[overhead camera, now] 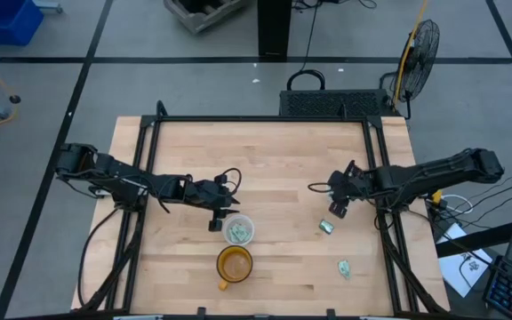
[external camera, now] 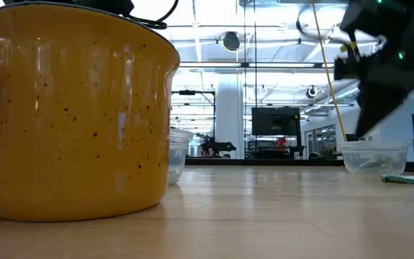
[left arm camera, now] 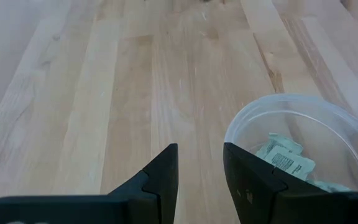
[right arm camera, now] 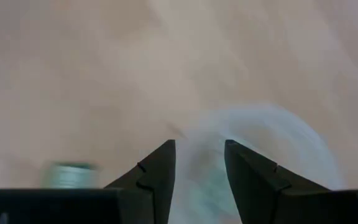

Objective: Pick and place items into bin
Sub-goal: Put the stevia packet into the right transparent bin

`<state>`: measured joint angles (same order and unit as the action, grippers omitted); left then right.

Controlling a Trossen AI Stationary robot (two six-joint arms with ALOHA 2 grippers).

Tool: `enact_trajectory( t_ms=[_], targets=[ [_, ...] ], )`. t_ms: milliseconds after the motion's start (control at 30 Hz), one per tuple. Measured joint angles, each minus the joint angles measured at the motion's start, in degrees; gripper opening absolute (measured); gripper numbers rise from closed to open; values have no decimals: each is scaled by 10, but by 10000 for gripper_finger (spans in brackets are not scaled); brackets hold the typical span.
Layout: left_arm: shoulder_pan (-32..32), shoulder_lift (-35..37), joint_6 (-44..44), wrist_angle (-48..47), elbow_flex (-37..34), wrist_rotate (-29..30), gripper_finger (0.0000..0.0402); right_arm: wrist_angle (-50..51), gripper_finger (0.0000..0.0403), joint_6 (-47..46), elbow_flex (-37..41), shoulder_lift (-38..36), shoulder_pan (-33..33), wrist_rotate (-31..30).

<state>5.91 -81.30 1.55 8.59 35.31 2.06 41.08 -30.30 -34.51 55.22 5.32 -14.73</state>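
Observation:
A clear round bin stands on the table near the middle and holds several pale green-and-white packets. My left gripper is open and empty just left of the bin; in the left wrist view the bin's rim lies beside its fingers. One packet lies flat right of the middle, another nearer the near right corner. My right gripper is open and empty above a second clear container. A blurred packet shows in the right wrist view.
A yellow speckled mug stands just near-side of the bin and fills the left of the low view. Black frame rails run along the table's left and right sides. Bare wood lies toward the far edge.

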Motion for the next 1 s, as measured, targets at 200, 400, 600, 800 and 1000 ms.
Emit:
enact_trajectory(
  t_ms=[200, 400, 600, 800, 1000],
  targets=[
    [0, 0, 0, 9, 0, 0, 134, -111, 127, 33, -26, -33, 0, 83],
    [0, 0, -1, 10, 0, 0, 134, -211, 121, 107, 0, -37, 9, 224],
    [0, 0, -6, 22, 0, 0, 134, -357, 125, 50, 31, -7, 37, 299],
    [1, 0, -6, 25, 0, 0, 134, -383, 125, 18, 31, 25, 62, 297],
    [2, 0, -4, 26, 0, 0, 134, -309, 125, 8, 15, 45, 77, 296]
  ],
)
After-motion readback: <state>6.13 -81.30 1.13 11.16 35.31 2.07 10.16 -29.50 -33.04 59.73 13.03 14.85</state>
